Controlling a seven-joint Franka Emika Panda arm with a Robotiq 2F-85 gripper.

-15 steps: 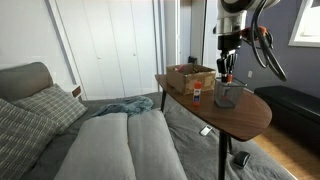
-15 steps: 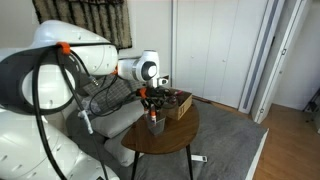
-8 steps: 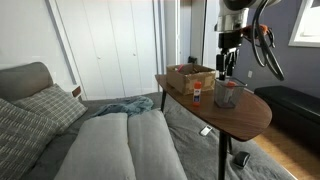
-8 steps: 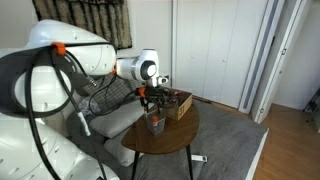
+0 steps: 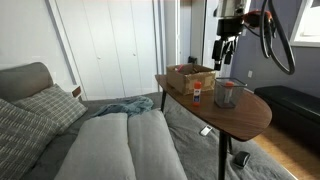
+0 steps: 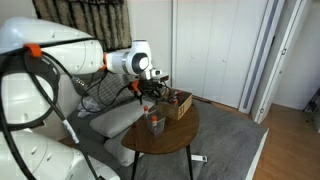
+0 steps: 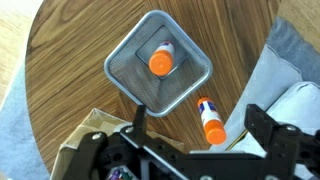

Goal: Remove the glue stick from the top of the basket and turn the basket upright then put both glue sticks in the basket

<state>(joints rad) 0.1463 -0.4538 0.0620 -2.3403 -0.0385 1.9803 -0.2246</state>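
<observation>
Round wooden table (image 7: 60, 60) carries the mesh basket (image 7: 125, 75), upright, with one glue stick (image 7: 160, 62) inside. Gripper (image 5: 222, 61) hangs above it, jaws released and empty. The second glue stick (image 7: 210, 120) appears to stand upright just beside the basket, offset from the jaws away from the cardboard box (image 5: 190, 78).

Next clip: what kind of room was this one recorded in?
Most likely a home living room or bedroom: a grey upholstered sofa with a patterned grey cushion, white panelled wardrobe doors, and a small round wooden side table.
</observation>
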